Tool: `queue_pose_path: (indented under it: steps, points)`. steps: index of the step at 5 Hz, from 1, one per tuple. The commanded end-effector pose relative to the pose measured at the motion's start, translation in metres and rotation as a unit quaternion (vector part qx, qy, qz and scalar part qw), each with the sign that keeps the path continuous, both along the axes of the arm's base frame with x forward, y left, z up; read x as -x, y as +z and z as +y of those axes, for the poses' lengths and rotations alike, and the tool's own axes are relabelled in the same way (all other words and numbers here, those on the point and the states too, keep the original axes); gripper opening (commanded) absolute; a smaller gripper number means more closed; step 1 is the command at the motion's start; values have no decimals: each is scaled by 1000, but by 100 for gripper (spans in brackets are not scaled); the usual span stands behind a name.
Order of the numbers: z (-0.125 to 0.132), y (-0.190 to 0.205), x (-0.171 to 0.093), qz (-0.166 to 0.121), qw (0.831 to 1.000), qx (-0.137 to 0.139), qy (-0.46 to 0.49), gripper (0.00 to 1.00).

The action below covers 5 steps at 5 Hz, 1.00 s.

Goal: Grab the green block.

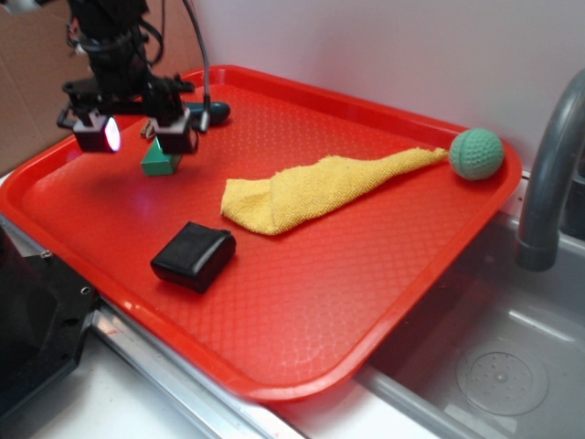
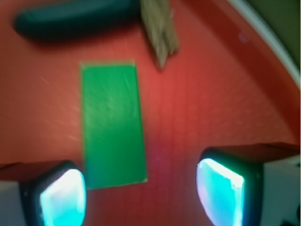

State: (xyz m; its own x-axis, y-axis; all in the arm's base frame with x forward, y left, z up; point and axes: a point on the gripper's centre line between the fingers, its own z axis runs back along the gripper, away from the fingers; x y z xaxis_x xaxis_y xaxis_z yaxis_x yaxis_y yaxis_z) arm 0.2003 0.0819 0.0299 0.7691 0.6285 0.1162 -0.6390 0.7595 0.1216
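Note:
The green block lies flat on the red tray, a bright green rectangle. In the exterior view the green block shows at the tray's back left, partly behind my gripper. My gripper hangs above it, open, with glowing pads spread wide. In the wrist view the block's near end reaches between the pads, close to the left one, with bare tray toward the right pad. Nothing is held.
A dark green elongated object lies just beyond the block, with a tan scrap beside it. A black pad, a yellow cloth and a teal crocheted ball rest on the tray. A sink with faucet is at right.

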Motion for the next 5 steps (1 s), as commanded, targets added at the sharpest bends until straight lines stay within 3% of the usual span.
queue_pose_path:
  steps: [1, 2, 3, 4, 5]
  points:
    - [14, -10, 2, -14, 998, -39, -42, 100]
    - [18, -20, 1, -39, 997, -19, -70, 100]
    - [25, -23, 3, -84, 986, 19, -144, 100]
    - [26, -29, 6, -89, 983, 38, -155, 60]
    - [27, -28, 7, -80, 986, 35, -141, 0]
